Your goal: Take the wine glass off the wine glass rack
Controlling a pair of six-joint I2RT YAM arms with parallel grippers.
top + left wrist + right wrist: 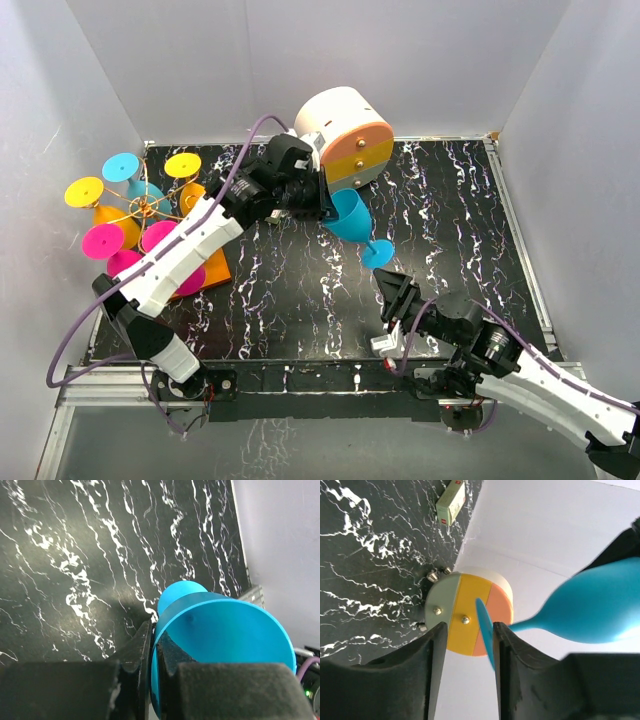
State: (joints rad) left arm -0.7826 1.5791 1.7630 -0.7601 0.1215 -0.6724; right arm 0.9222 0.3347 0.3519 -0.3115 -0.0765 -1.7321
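Note:
The blue wine glass (350, 215) hangs tilted above the middle of the table, off the wine glass rack (212, 272). That rack stands at the left, with golden hooks (146, 207) holding several pink, yellow and blue glasses. My left gripper (322, 203) is shut on the bowl's rim; in the left wrist view the rim (225, 630) runs between its two fingers (135, 652). My right gripper (396, 292) is open just below the glass's foot (377, 253). In the right wrist view the foot disc (485, 630) sits between the open jaws, close to the right finger (512, 650).
The white-and-orange round drawer cabinet (345, 135) stands at the back, right behind the glass, and shows in the right wrist view (465, 612). A small cream box (451, 502) lies on the table, left of the cabinet. White walls enclose the black marbled table (450, 220).

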